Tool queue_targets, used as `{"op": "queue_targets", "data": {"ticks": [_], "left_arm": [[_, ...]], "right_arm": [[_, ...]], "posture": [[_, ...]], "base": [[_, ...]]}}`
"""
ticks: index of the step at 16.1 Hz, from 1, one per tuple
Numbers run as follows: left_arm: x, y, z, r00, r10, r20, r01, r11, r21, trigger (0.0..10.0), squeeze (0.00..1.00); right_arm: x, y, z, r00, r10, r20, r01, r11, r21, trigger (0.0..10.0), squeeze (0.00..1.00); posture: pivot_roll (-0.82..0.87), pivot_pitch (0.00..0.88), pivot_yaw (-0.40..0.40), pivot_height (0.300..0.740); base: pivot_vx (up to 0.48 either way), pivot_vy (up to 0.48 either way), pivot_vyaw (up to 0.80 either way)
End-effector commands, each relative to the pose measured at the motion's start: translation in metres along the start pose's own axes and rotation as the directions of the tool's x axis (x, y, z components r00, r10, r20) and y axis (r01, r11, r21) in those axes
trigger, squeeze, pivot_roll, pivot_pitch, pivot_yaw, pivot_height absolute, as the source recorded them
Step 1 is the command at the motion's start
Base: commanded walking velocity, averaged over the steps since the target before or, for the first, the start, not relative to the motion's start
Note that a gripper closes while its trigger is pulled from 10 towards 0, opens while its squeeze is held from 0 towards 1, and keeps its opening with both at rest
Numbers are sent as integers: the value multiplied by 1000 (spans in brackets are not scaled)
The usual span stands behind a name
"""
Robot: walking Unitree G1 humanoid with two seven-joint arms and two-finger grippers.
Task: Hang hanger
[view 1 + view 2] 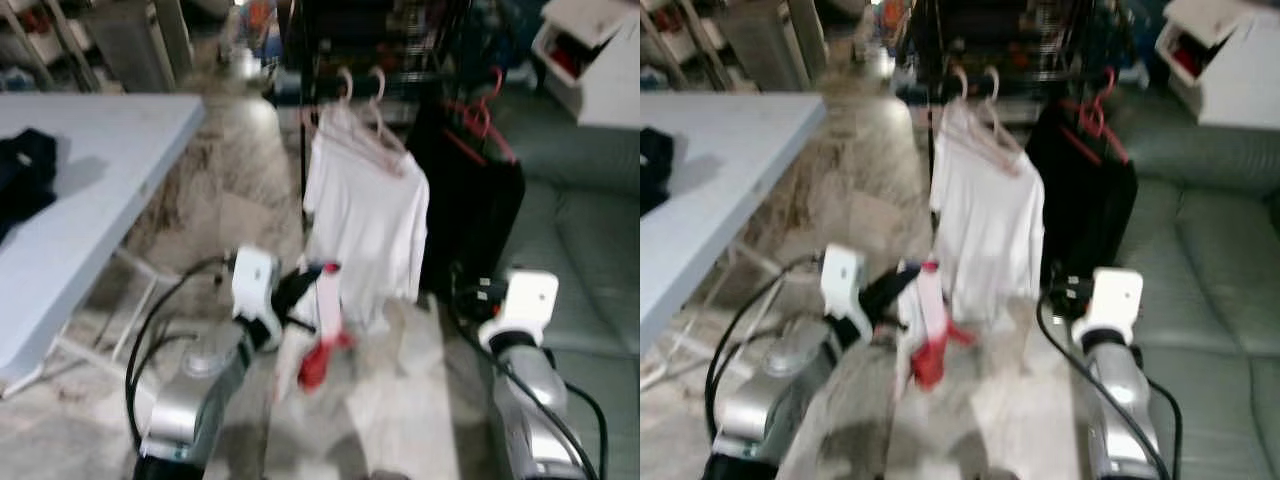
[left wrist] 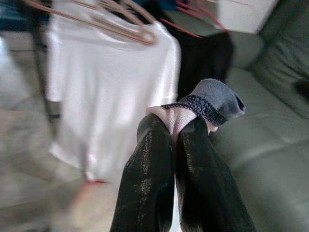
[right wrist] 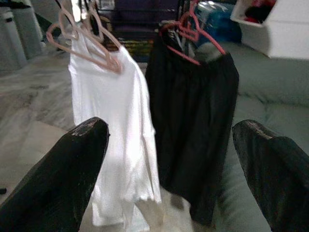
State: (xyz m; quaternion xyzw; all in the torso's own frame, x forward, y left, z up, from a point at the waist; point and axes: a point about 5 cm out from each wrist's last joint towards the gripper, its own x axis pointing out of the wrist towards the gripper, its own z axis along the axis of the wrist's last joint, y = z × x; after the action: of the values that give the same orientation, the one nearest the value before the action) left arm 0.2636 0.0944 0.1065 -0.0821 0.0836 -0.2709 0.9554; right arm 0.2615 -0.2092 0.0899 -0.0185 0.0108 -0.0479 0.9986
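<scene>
My left gripper (image 2: 186,126) pinches a pink garment (image 2: 176,118); right gripper (image 3: 169,159) spread, white shirt (image 3: 116,121) hanging ahead between its fingers.

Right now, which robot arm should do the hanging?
Left, probably. The left claw is shut on the pink garment, facing the black clothes rack. The right claw is open and holds nothing.

Table (image 1: 90,200) on the left, sofa (image 1: 580,260) on the right — between them, behind, two hung garments: shirt (image 1: 365,215) beside skirt (image 1: 470,210).
</scene>
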Motion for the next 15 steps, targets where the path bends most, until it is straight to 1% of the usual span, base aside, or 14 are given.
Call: {"op": "queue_targets", "data": {"ticks": [1, 2, 3, 5, 7, 8, 9, 11, 15], "left_arm": [[-9, 19, -5, 995, 104, -3, -104, 994, 21, 10000, 0], [-12, 22, -9, 992, 125, -6, -125, 992, 23, 10000, 0], [-17, 25, -13, 990, 142, -12, -142, 990, 14, 10000, 0], [-25, 30, -22, 985, 170, -31, -170, 985, -1, 10000, 0], [-29, 31, -25, 987, 156, -41, -156, 988, 9, 10000, 0], [-29, 32, -24, 989, 145, -36, -145, 989, 26, 10000, 0], [-28, 36, -22, 989, 146, -25, -146, 989, 34, 10000, 0], [-25, 40, -19, 989, 147, -16, -146, 989, 37, 10000, 0], [-22, 40, -17, 991, 136, -5, -136, 990, 43, 10000, 0]], "right_arm": [[2, 12, -1, 998, 58, -14, -57, 998, 11, 10000, 0], [3, 11, -1, 997, 68, -20, -68, 998, 7, 10000, 0], [3, 12, -1, 996, 82, -25, -82, 997, 1, 10000, 0], [5, 14, 0, 996, 90, -23, -90, 996, -1, 10000, 0], [5, 11, 0, 997, 75, -19, -75, 997, 0, 10000, 0], [3, 10, -2, 997, 68, -23, -68, 998, 1, 10000, 0], [1, 8, -4, 998, 60, -30, -60, 998, 4, 10000, 0], [0, 7, -5, 998, 54, -31, -54, 999, 5, 10000, 0], [1, 4, -4, 999, 44, -25, -44, 999, 1, 10000, 0]], "posture": [[-32, 37, -32, 740], [-24, 36, -54, 740], [-22, 35, -60, 740], [-25, 38, -57, 740], [-30, 39, -39, 740], [-32, 35, -30, 740], [-36, 32, -24, 740], [-43, 27, -16, 740], [-45, 24, -12, 740]], "base": [[0, 0, 0], [0, 0, 0], [0, 0, 0], [0, 0, 0], [0, 0, 0], [0, 0, 0], [315, 364, 0], [330, 349, -466], [334, 345, 0]]}}
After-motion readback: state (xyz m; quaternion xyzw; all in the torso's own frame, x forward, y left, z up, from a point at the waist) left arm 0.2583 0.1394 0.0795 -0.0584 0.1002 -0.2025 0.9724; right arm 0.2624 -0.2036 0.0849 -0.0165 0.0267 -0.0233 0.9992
